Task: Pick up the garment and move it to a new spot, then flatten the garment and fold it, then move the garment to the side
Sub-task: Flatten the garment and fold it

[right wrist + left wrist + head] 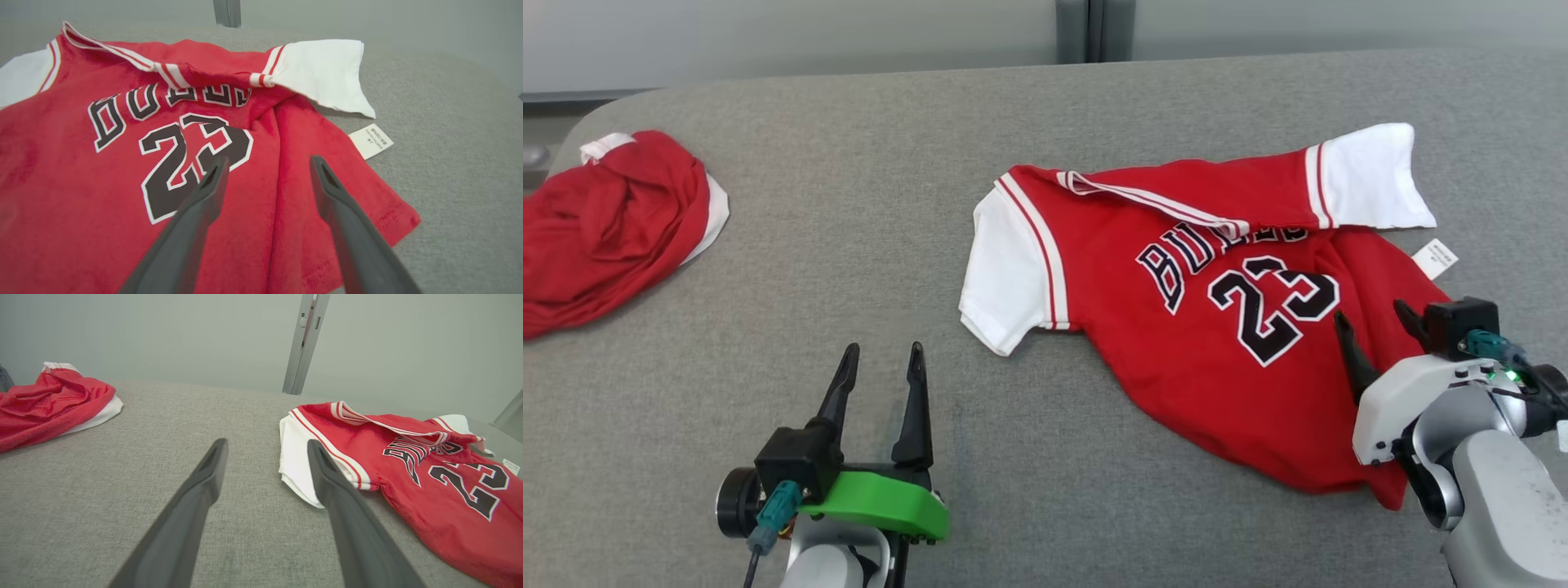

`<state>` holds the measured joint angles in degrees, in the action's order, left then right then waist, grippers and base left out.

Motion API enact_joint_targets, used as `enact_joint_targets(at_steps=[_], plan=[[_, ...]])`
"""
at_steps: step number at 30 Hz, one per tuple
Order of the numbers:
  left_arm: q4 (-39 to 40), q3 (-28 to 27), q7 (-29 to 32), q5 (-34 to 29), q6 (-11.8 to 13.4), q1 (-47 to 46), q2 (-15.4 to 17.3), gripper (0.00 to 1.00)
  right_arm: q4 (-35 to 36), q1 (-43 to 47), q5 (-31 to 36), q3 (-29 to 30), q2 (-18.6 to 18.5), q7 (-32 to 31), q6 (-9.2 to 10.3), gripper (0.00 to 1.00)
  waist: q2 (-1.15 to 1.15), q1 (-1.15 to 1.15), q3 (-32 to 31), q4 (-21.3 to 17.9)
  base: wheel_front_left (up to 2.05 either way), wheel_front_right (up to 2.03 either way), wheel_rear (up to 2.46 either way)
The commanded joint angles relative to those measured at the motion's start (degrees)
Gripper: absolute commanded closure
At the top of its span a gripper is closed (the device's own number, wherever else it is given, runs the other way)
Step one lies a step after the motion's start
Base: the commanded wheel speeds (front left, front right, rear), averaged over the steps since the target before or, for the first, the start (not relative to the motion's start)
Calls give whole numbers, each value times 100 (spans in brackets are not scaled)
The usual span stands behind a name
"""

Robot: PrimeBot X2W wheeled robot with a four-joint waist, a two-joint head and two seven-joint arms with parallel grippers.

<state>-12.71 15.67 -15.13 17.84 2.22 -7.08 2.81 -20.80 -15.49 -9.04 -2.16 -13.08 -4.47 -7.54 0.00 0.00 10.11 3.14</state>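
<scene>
Red cloth jersey with white sleeves and black 23 (1176, 327) lies rumpled on the right of the grey fabric-covered counter (849, 204); probably light and limp, best pinched at a hem corner; right end effector (1370, 313) over its near-right hem, fingers apart; left end effector (884, 349) likewise apart.

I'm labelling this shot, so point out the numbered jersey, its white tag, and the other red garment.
numbered jersey (1160, 351): head view, red front below the lettering.
white tag (1435, 258): head view, its middle.
other red garment (605, 229): head view, middle of crumpled cloth.
</scene>
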Motion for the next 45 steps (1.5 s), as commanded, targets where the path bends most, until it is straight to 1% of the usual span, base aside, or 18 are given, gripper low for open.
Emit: enact_joint_targets(at_steps=[1,5,7,8,9,10,11,17,20,24,28,33,37,40,41,42,45], plan=[[10,4,-3,-12,11,-98,14,0,-259,-132,-32,-114,-78,-47,10,0,0,0,175,239,0,0,0],[29,-8,-3,22,26,-115,14,0,-964,-419,-101,-436,-243,-149,10,0,0,0,227,388,0,0,0],[44,-10,-3,41,39,-121,14,0,-1227,-545,-175,-553,-255,-149,10,0,0,0,247,425,0,0,0],[46,-13,-3,43,41,-123,15,0,-1320,-592,-168,-605,-289,-127,10,46,0,0,256,437,0,0,0],[53,-13,-3,44,46,-131,14,0,-1414,-662,-150,-666,-337,-93,10,67,0,0,266,449,0,0,0],[59,-12,-3,48,42,-139,14,0,-1475,-729,-142,-700,-366,-52,10,96,0,0,274,456,0,0,0],[65,-7,-3,57,48,-147,14,0,-1527,-821,-119,-743,-415,9,10,100,0,0,283,463,0,0,0],[105,26,-3,103,69,-202,15,0,-1574,-1564,56,-956,-826,267,11,100,0,0,369,492,0,0,0],[130,64,-3,151,76,-236,15,0,-1597,-2014,66,-1125,-1057,260,10,100,0,0,447,545,0,0,0],[153,153,-4,194,74,-337,14,0,-1799,-2620,87,-1485,-1401,176,10,100,0,0,604,687,0,0,0],[185,244,-3,224,80,-458,14,0,-2189,-3281,184,-1911,-1745,220,11,100,0,0,808,888,0,0,0],[219,328,-3,266,99,-579,14,0,-2799,-3922,273,-2250,-1838,481,11,100,0,0,1017,1069,0,0,0],[238,356,-3,282,123,-630,14,0,-3248,-4242,487,-2521,-1710,935,10,100,0,0,1119,1123,0,0,0],[229,350,-3,251,130,-667,14,0,-3521,-4416,635,-2566,-1560,1392,11,100,0,0,1156,1079,0,0,0],[230,349,-4,236,133,-678,13,0,-3641,-4427,636,-2529,-1486,1454,11,78,0,0,1155,1051,0,0,0],[228,345,-3,219,133,-692,14,0,-3774,-4444,660,-2482,-1380,1562,10,0,0,0,1143,1005,0,0,0],[203,341,-3,182,92,-717,15,0,-3944,-4493,665,-2250,-1198,1779,11,0,0,0,1076,873,0,0,0]])
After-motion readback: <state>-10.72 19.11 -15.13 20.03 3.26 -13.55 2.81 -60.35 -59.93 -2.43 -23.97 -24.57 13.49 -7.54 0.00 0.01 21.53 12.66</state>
